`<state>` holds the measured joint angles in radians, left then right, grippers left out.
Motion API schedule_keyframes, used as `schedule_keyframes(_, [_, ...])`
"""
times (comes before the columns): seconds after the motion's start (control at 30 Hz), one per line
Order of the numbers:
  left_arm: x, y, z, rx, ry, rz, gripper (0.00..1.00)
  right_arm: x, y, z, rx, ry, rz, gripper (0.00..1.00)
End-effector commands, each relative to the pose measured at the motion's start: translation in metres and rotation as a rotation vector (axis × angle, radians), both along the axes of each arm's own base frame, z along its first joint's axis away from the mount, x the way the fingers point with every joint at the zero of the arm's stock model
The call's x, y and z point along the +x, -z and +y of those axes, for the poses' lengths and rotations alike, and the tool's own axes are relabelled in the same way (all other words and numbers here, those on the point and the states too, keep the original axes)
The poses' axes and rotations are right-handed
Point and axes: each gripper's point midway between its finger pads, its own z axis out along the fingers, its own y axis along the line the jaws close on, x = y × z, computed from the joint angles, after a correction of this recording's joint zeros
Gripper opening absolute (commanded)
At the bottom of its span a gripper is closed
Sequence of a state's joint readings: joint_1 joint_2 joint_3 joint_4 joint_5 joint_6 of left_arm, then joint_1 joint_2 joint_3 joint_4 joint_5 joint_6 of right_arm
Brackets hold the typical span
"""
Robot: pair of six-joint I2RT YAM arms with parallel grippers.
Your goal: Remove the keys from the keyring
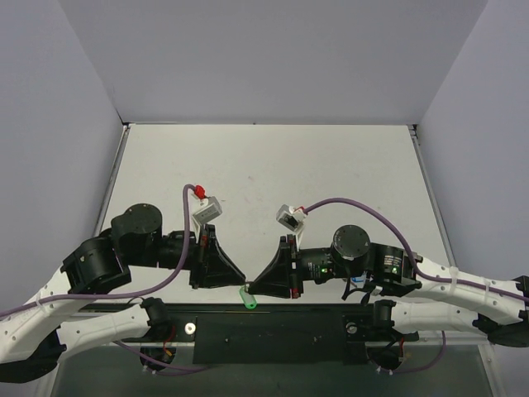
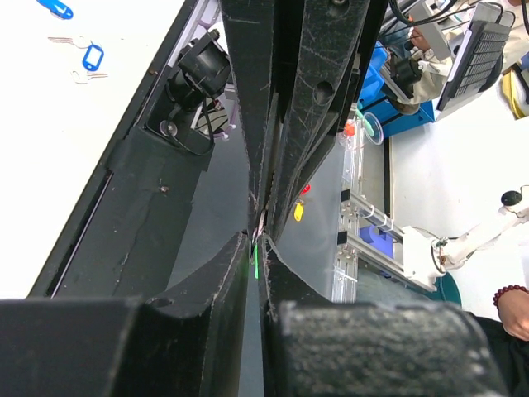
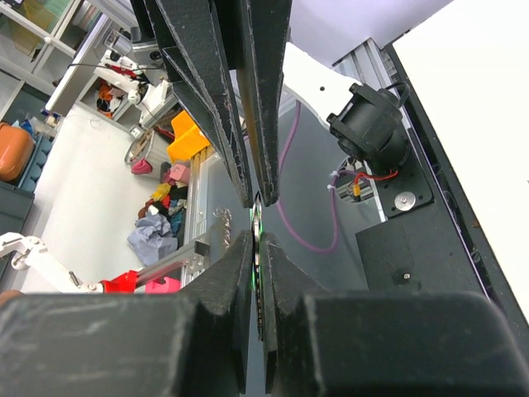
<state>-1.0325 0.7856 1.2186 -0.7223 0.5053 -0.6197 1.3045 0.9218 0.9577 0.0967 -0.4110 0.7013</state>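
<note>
**Tiny key set pinched between my two grippers at the near edge**

The keys [image 1: 248, 296] show as a bright green plastic sliver poking out just on the near side of where my fingertips meet. They are held in the air over the black mounting plate [image 1: 273, 327], near the middle of the table's [image 1: 331, 165] near edge. The silver key I cannot make out. From my left wrist, a thin silvery glint just beside the green edge may be the keyring [image 2: 263, 241].

I judge the set very light and rigid. The green head is smooth plastic and likely slippery, and the ring is springy wire that resists prying. The flat green head is the best place to hold; the ring needs its own edge-on pinch.

My right gripper [image 1: 253, 286] is clamped tight, with green showing in its slit, so I judge it holds the keys. My left gripper [image 1: 242, 281] has its jaws nearly together, tip to tip with the right. Whether it actually grips anything, I cannot tell.

Far off on the table lie blue-tagged keys [image 2: 92, 56], well apart.
</note>
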Motion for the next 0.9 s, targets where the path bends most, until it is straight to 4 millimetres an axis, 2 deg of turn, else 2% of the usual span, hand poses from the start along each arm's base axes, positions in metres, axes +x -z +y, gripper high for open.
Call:
schedule_keyframes(0.0, [-0.006, -0.013, 0.003, -0.048, 0.028, -0.028, 0.17, -0.004, -0.03, -0.007, 0.099, -0.007, -0.05, 0.0])
schedule_keyframes(0.17, [-0.006, -0.013, 0.0, -0.064, 0.034, -0.016, 0.0, -0.003, -0.032, -0.007, 0.102, -0.002, -0.054, 0.0])
schedule_keyframes(0.43, [-0.006, -0.014, -0.004, -0.129, 0.019, 0.017, 0.0, 0.0, -0.034, -0.008, 0.105, 0.013, -0.058, 0.0])
schedule_keyframes(0.7, [0.007, -0.013, -0.002, -0.163, -0.097, 0.065, 0.0, 0.019, -0.034, -0.012, 0.113, 0.121, -0.055, 0.0])
schedule_keyframes(0.87, [0.013, -0.012, -0.001, -0.164, -0.149, 0.093, 0.0, 0.024, -0.034, -0.011, 0.119, 0.144, -0.048, 0.0])
